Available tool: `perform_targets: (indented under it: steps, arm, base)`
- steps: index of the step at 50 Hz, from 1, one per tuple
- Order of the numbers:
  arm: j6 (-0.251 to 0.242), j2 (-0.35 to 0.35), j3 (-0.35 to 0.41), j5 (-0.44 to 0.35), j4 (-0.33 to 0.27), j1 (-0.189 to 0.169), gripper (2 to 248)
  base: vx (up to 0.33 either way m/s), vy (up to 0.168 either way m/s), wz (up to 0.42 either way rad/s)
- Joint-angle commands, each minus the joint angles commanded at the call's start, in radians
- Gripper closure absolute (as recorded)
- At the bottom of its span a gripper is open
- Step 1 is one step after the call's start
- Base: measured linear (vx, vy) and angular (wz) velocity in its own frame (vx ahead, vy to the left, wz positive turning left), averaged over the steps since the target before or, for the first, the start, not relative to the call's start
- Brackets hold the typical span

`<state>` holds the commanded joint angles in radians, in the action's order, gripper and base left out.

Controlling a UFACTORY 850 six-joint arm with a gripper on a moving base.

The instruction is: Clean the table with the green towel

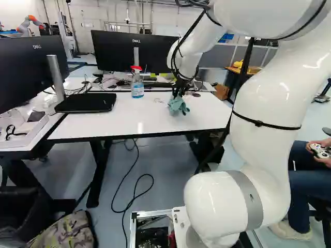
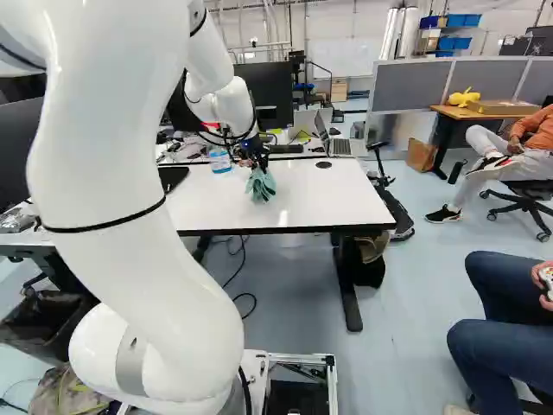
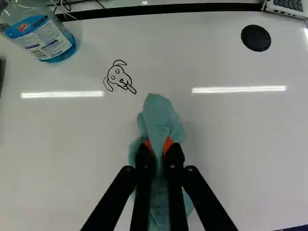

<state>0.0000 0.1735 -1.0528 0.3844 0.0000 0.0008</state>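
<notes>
At the table's far side in the left base view, my gripper [image 1: 178,92] points down with the green towel [image 1: 178,106] hanging beneath it. In the wrist view the gripper [image 3: 159,148] is shut on the bunched towel [image 3: 160,118], an orange pad showing on either side of the cloth. A black line drawing of a dog's face [image 3: 119,77] is on the white table [image 3: 231,144], just ahead of the towel and a little to one side. Whether the cloth's lower edge touches the tabletop, I cannot tell.
A spray bottle [image 1: 137,82] with blue liquid and a red top stands beyond the drawing. Monitors [image 1: 133,51], a laptop [image 2: 339,145] and cables line the back. A black round disc [image 3: 256,38] is set in the tabletop. Another robot [image 1: 30,23] is far off.
</notes>
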Motion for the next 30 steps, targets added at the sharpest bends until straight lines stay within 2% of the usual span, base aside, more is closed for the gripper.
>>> perform_targets:
  steps: [12,30]
  arm:
    - [0.000,-0.039,0.011,0.038,0.000,0.009,213]
    - [0.000,-0.011,-0.020,0.021,0.000,0.008,213]
  base:
    - [0.000,0.000,0.000]
    - [0.000,0.000,0.000]
